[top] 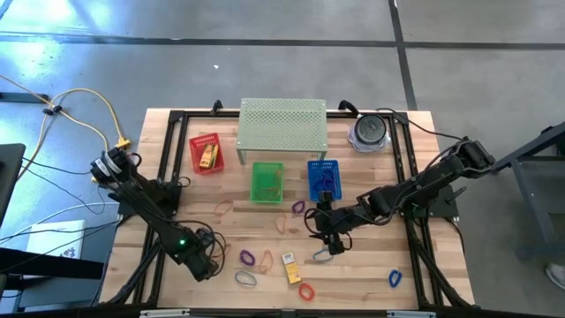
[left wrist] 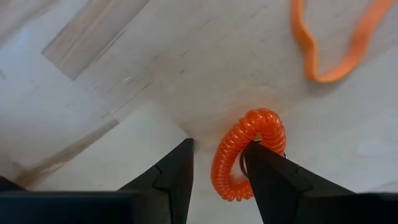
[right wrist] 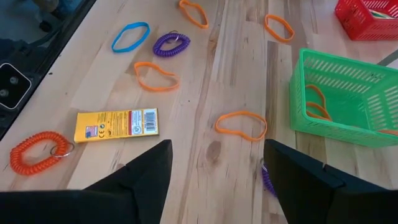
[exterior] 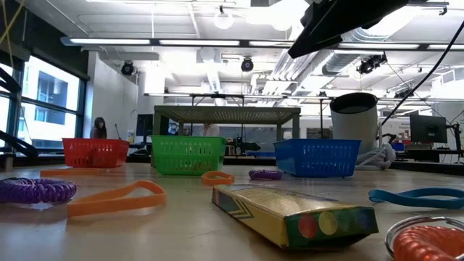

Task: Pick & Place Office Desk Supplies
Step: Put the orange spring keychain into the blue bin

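Observation:
An orange coil loop (left wrist: 231, 155) lies flat on the wooden table under my left gripper (left wrist: 219, 144), which points down at the near left (top: 207, 262). The gripper is open: one finger (left wrist: 264, 174) stands over the coil's hole, the other (left wrist: 174, 174) outside it, with the coil's side between them. My right gripper (right wrist: 217, 146) hangs open above the table's middle (top: 322, 240), over an orange band (right wrist: 241, 124). A yellow packet (right wrist: 116, 124), a red coil (right wrist: 38, 151), a purple coil (right wrist: 171, 43) and a blue band (right wrist: 130, 36) lie scattered on the table. My left gripper comes at the orange coil from above, one finger at the coil's hole (left wrist: 244, 163) and one outside the ring. I cannot tell whether either finger touches it. The coil lies flat on the table.
At the far side stand a red basket (top: 196, 141) with a packet in it, a green basket (top: 267, 166), a blue basket (top: 323, 164), a pale green perforated shelf (top: 283, 125) and a round grey container (top: 369, 132). Another orange band (left wrist: 336, 43) lies beyond the coil.

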`<state>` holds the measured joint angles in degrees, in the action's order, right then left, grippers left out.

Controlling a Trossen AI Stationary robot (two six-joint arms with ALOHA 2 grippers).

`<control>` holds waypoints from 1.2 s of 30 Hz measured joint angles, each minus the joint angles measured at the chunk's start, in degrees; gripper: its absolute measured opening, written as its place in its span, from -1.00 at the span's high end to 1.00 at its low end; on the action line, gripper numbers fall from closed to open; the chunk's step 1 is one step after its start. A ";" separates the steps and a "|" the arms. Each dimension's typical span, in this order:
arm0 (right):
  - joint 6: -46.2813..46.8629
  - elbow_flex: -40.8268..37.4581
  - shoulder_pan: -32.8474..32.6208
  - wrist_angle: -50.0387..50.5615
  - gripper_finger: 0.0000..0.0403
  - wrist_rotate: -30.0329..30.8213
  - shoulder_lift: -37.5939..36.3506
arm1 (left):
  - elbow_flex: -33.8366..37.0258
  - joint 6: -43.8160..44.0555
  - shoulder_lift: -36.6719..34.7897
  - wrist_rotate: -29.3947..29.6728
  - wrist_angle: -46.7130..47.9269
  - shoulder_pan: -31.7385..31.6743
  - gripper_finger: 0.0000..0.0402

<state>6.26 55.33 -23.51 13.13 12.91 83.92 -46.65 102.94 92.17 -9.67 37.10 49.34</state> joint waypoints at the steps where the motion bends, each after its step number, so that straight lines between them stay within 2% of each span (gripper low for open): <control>1: 0.00 0.00 0.00 0.01 -0.20 0.00 0.01 | 0.02 -0.19 0.31 -0.78 0.02 0.00 0.30; 5: 0.00 -0.02 0.00 0.01 -0.20 0.00 0.04 | 0.04 -1.07 0.76 -2.16 0.26 -0.04 0.40; 13: -0.21 -0.09 0.00 0.12 -0.20 0.14 1.05 | 0.07 -4.39 0.82 1.16 0.45 0.08 0.93; 19: -1.02 -0.17 0.41 -0.35 -0.20 -1.30 3.58 | -2.13 -5.54 0.93 3.84 2.24 -0.63 0.96; 29: -1.53 -0.06 -0.10 -3.29 -0.20 -1.03 4.50 | -16.68 -16.91 1.17 19.20 19.85 -5.47 0.97; 36: -1.55 -0.07 -1.15 -5.45 -0.20 -0.95 4.46 | -23.64 -35.09 1.08 38.96 16.95 -9.66 0.97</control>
<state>4.71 55.27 -24.66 7.68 11.96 88.38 -70.29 67.85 93.25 29.29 54.06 39.69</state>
